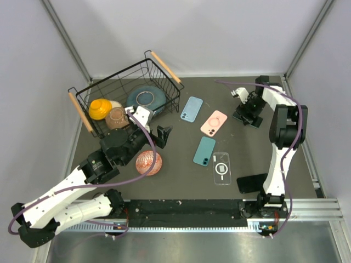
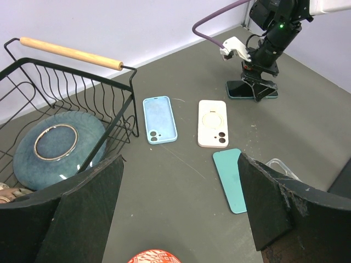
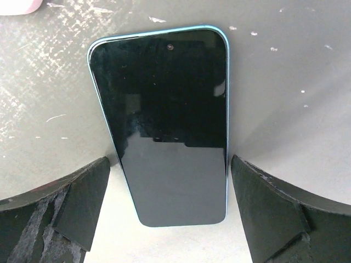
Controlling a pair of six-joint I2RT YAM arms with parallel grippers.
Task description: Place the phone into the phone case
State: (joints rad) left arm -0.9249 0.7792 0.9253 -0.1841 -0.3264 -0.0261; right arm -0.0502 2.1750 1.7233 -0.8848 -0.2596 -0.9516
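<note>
From above, we've got the right claw spread open directly over the phone. The left claw, open too, hangs well away.

Left wrist: the pink case lies ahead of that claw, the phone far beyond.

Right wrist: the phone lies flat on the bench, its long axis straight ahead, one finger on either side of its long edges.
</note>
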